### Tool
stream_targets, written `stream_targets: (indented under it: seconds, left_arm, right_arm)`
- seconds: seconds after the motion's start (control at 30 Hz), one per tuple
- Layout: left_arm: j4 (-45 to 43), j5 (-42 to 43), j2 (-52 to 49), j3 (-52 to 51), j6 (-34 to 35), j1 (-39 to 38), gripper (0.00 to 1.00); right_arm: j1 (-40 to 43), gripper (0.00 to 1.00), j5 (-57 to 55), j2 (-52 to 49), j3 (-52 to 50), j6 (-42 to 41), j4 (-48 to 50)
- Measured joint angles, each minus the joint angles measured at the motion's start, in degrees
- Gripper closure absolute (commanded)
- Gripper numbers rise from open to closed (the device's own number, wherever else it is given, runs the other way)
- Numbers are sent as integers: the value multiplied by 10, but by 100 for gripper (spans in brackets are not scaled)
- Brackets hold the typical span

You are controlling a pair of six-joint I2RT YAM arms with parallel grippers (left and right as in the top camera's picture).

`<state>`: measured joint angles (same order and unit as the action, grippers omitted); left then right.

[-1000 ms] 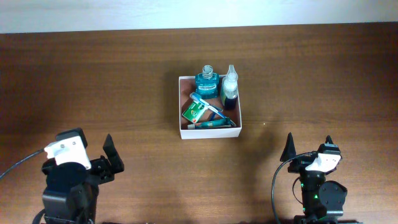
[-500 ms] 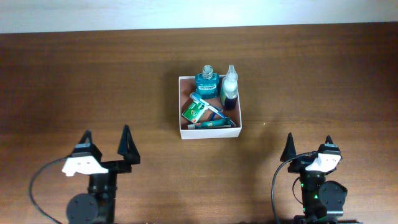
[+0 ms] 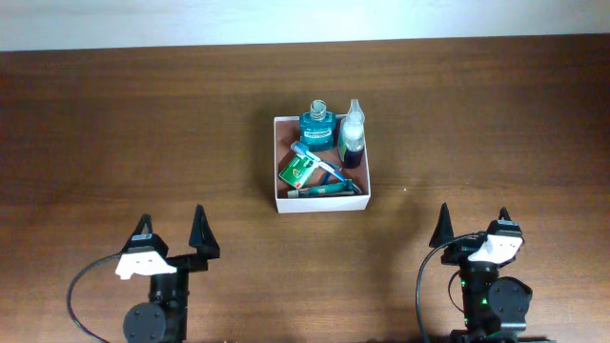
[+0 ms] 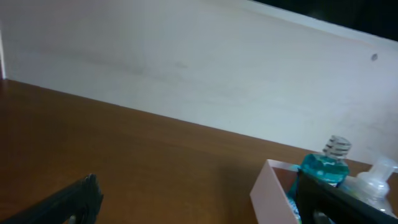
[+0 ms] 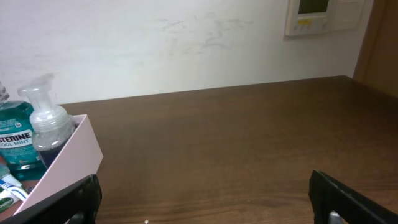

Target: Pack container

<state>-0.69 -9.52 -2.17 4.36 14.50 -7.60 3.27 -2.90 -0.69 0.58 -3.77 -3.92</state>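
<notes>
**Wooden desk (image 3: 114, 124): container packed, arms low**

The container (image 3: 321, 202) sits just toward 12 o'clock of centre, holding toiletries (image 3: 324, 152). Left tool (image 3: 172, 215) at 7 o'clock and right tool (image 3: 474, 211) at 5 o'clock gape empty. Packing looks finished; rest well clear.

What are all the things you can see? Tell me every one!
table: one, brown, under everything.
container: one, white walls, reddish-brown inside, table's middle.
mouthwash bottle: one, blue, upright in container, far side.
spray bottle: one, clear with dark liquid, right of mouthwash bottle.
toothbrush: one, blue-white, lying in container.
packet: one, green, in container, left side.
tube: one, greenish, along container's near wall.
wall panel: one, white, on wall.
left gripper: one, black, open, near edge.
right gripper: one, black, open, near edge.
</notes>
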Motion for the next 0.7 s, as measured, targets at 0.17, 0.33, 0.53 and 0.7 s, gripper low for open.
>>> stream_targets:
  seconds: [0.17,0.33,0.53,0.7]
  left_arm:
    - [0,1,12,-24,0,15,1]
    - [43,2,13,-33,-3,40,1]
    - [48,24,13,-34,-96,50,1]
    - [48,33,13,-34,-130,49,1]
  right_arm:
    - [0,1,0,0,0,-1,0]
    - [0,1,0,0,0,0,0]
    - [0,1,0,0,0,0,0]
    - [0,1,0,0,0,0,0]
